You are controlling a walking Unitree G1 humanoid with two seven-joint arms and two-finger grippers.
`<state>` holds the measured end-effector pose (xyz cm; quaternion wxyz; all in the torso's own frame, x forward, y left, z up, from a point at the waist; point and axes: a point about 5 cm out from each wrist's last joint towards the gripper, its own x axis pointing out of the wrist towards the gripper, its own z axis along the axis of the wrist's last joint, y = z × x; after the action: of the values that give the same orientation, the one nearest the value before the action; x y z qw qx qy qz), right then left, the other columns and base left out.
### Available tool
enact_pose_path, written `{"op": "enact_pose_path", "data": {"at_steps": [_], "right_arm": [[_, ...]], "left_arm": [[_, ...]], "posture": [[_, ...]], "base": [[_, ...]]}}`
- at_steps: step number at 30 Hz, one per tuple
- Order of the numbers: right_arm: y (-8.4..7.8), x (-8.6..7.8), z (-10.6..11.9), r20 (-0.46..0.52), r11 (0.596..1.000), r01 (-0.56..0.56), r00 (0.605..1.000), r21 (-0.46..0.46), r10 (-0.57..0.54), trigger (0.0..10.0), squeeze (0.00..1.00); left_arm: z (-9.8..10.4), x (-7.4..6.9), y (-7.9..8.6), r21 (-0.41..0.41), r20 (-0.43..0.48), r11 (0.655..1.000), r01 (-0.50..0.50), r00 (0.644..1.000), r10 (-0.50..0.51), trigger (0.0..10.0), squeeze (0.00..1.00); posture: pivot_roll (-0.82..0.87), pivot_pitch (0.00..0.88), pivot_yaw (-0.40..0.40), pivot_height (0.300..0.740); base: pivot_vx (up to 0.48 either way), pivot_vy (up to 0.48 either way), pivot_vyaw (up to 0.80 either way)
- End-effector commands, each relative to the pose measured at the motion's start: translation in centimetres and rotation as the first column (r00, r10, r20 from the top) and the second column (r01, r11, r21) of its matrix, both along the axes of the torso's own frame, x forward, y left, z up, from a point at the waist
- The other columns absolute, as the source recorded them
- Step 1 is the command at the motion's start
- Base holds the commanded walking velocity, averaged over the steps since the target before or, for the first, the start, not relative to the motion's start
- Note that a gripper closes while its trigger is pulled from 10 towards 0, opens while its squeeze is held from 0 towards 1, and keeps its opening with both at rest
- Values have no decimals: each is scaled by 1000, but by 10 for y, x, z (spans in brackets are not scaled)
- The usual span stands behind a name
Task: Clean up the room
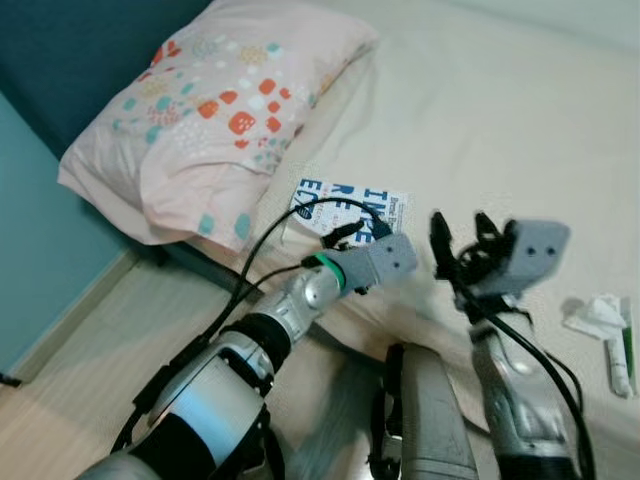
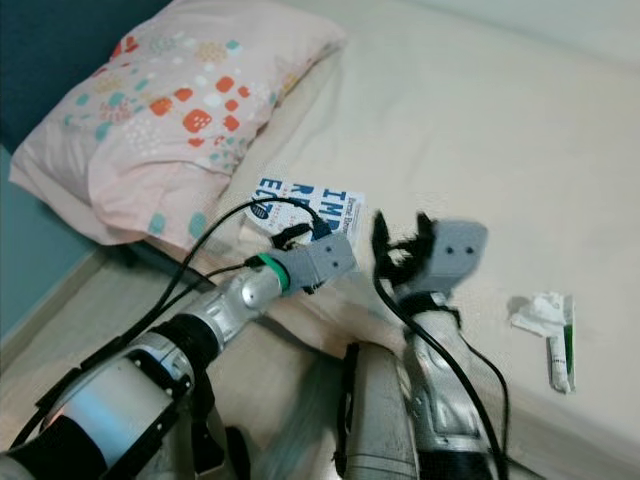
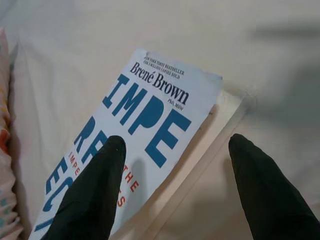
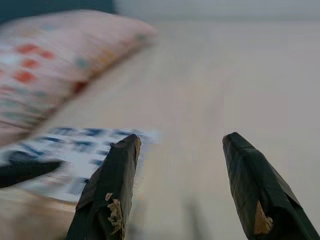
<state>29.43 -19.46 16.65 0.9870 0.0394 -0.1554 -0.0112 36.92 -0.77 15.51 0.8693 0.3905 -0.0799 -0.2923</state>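
Book lies flat on bed, directly under left gripper, fingers apart over its corner, not touching. Right gripper just right of it, fingers apart, holding nothing. Pillow beyond-left of both; crumpled tissue and tube far right

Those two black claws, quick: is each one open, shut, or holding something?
Left gripper: open, poised over the book on the bed, holding nothing.
Right gripper: open, empty, raised beside the book.
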Motion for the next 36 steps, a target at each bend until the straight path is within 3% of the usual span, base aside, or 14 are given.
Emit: {"op": "enact_pose_path", "data": {"at_steps": [1, 3, 5, 10, 11, 13, 14, 17, 18, 20, 22, 23, 26, 36], "right_arm": [[-2, -3, -2, -6, 1000, 8, 1000, 8, -8, 10000, 0], [-4, -2, 3, 1, 1000, 9, 1000, -1, -9, 10000, 0], [-2, -1, 6, 8, 1000, 4, 1000, -2, -4, 10000, 0], [2, -1, 11, 11, 1000, -24, 1000, -20, 25, 10000, 0], [2, -3, 12, 8, 999, -31, 999, -28, 31, 10000, 0], [2, -3, 12, 8, 999, -31, 999, -28, 31, 10000, 0], [1, -6, 12, 6, 999, -32, 999, -35, 32, 10000, 0], [-3, -9, 13, 5, 999, -27, 1000, -42, 28, 10000, 0], [-6, -12, 13, 3, 999, -22, 1000, -48, 22, 10000, 0], [-7, -14, 14, 2, 999, -18, 1000, -51, 18, 10000, 0], [-8, -16, 13, -1, 999, -15, 1000, -51, 15, 10000, 0], [-8, -16, 13, -1, 999, -15, 1000, -51, 15, 10000, 0], [-5, -16, 13, -8, 999, -19, 1000, -49, 18, 10000, 0], [-7, -19, 14, -16, 999, -12, 1000, -50, 11, 10000, 0]], "left_arm": [[1, -2, -6, 14, 21, 1000, 22, 1000, -22, 10000, 0], [4, 0, -5, 104, 156, 994, -26, 988, 10, 10000, 0], [3, -1, -6, 130, 173, 991, -29, 985, 6, 9098, 0], [2, 0, -2, 224, 236, 974, -24, 971, -31, 8863, 0], [2, 1, -1, 251, 252, 968, -22, 967, -43, 7961, 0], [2, 1, -1, 251, 252, 968, -22, 967, -43, 7961, 0], [3, 3, 3, 279, 266, 960, -30, 963, -47, 7098, 0], [4, 6, 10, 312, 271, 949, -50, 962, -38, 7529, 0], [5, 10, 16, 333, 275, 940, -76, 961, -20, 6275, 0], [5, 12, 21, 344, 276, 934, -93, 961, -6, 6275, 0], [8, 15, 26, 340, 279, 932, -125, 960, 27, 2471, 0], [8, 15, 26, 340, 279, 932, -125, 960, 27, 2471, 0], [9, 17, 29, 342, 287, 929, -144, 957, 42, 0, 0], [17, 20, 29, 325, 316, 928, -183, 946, 75, 0, 0]], "posture": [[-150, 289, 107, 561], [-181, 298, 102, 561], [-192, 303, 100, 561], [-222, 316, 91, 561], [-233, 319, 90, 561], [-233, 319, 90, 561], [-240, 322, 89, 561], [-255, 326, 89, 561], [-261, 326, 88, 561], [-261, 326, 88, 561], [-265, 327, 87, 561], [-265, 327, 87, 561], [-267, 326, 86, 561], [-280, 328, 87, 561]], "base": [[0, 0, 0], [0, 0, 0], [0, 0, 0], [0, 0, 0], [0, 0, 0], [0, 0, 0], [0, 0, 0], [0, 0, 0], [0, 0, 0], [0, 0, 0], [0, 0, 0], [0, 0, 0], [0, 0, 0], [0, 0, 0]]}}
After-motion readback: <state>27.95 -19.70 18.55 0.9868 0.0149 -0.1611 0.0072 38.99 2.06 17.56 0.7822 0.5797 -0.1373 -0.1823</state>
